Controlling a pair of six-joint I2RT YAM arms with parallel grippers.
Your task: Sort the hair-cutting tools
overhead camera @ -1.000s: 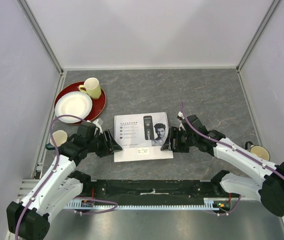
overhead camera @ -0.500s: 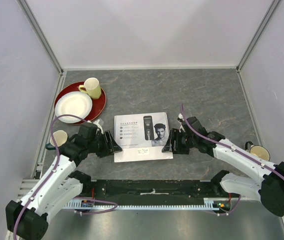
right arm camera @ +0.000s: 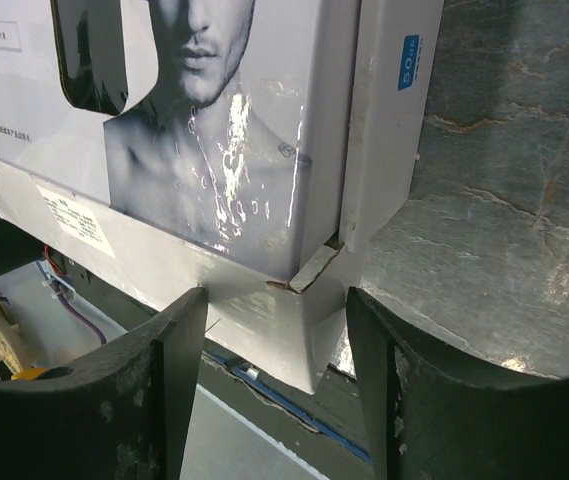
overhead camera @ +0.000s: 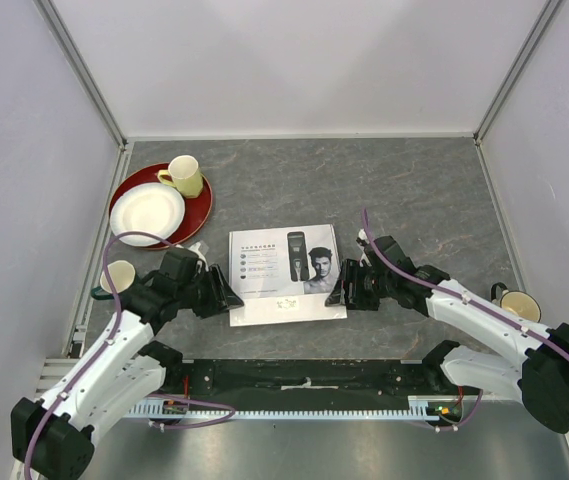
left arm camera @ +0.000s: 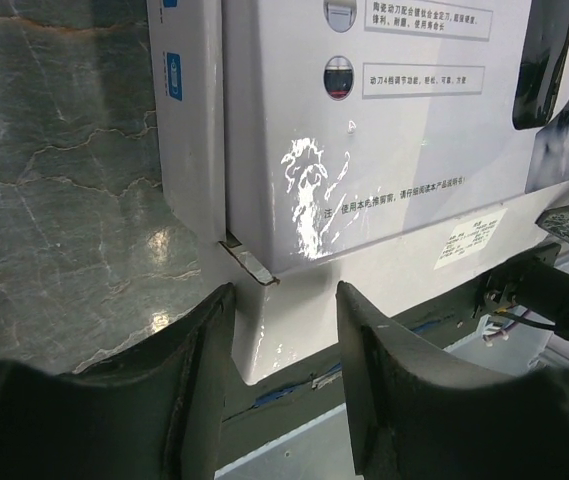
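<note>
None of the hair-cutting tools shows; only a printed clipper appears on the lid of the closed white box (overhead camera: 284, 265), which lies mid-table. My left gripper (overhead camera: 226, 295) is at the box's near left corner. In the left wrist view the box (left arm camera: 364, 150) fills the top, and that corner's flap lies between the parted fingers of the left gripper (left arm camera: 284, 300). My right gripper (overhead camera: 336, 292) is at the near right corner. In the right wrist view the corner of the box (right arm camera: 214, 150) sits inside the right gripper (right arm camera: 276, 300), with a gap on each side.
A red tray (overhead camera: 199, 205) at the back left carries a white plate (overhead camera: 147, 210) and a pale yellow cup (overhead camera: 186, 176). Another cup (overhead camera: 117, 276) stands by the left arm, and a mug (overhead camera: 517, 302) by the right arm. The black rail (overhead camera: 304, 378) runs just below the box.
Both grippers have drawn their jaws in a little around the box's near corners and shifted slightly. The box has not moved.
</note>
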